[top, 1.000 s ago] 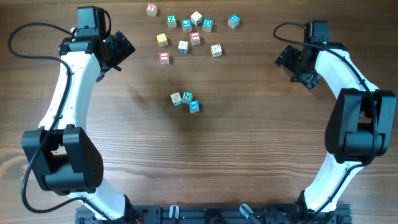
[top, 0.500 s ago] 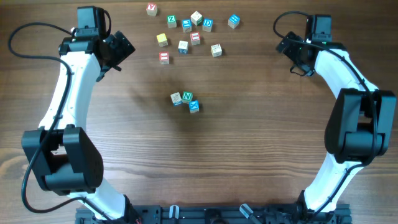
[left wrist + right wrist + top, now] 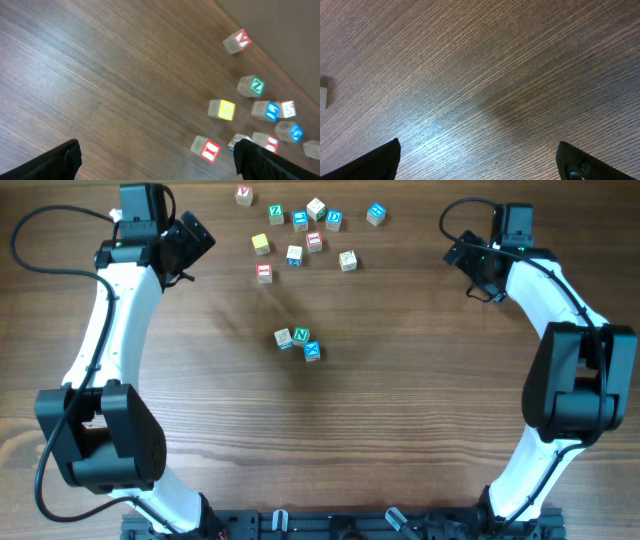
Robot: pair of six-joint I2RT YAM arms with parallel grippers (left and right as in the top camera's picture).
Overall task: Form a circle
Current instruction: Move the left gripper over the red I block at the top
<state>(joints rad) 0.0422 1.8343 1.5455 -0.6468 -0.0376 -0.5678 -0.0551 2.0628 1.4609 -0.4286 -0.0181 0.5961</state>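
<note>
No circle of cubes shows. Three tiny letter cubes sit bunched at mid table: a pale one (image 3: 283, 338), a green "N" cube (image 3: 301, 336) and a blue one (image 3: 312, 350). The loose scatter of cubes (image 3: 294, 254) lies along the far edge. My left gripper (image 3: 190, 238) hovers open at the far left, just left of the scatter. In its wrist view my left gripper (image 3: 157, 161) has bare wood between its fingers, with a red cube (image 3: 206, 148) and a yellow cube (image 3: 222, 109) ahead. My right gripper (image 3: 468, 260) hangs open at the far right; in its own view, the right gripper (image 3: 479, 161) is over bare wood.
The scatter holds several cubes, among them a red "V" (image 3: 244, 194), a green "Z" (image 3: 276, 212), a yellow one (image 3: 261, 243) and a red one (image 3: 264, 272). A pale cube edge (image 3: 322, 97) shows at the left of the right wrist view. The table's far edge (image 3: 280, 65) runs behind the scatter.
My right gripper rose toward the far edge and has stopped. My left gripper has shifted slightly toward the far edge. The cubes have not moved.
</note>
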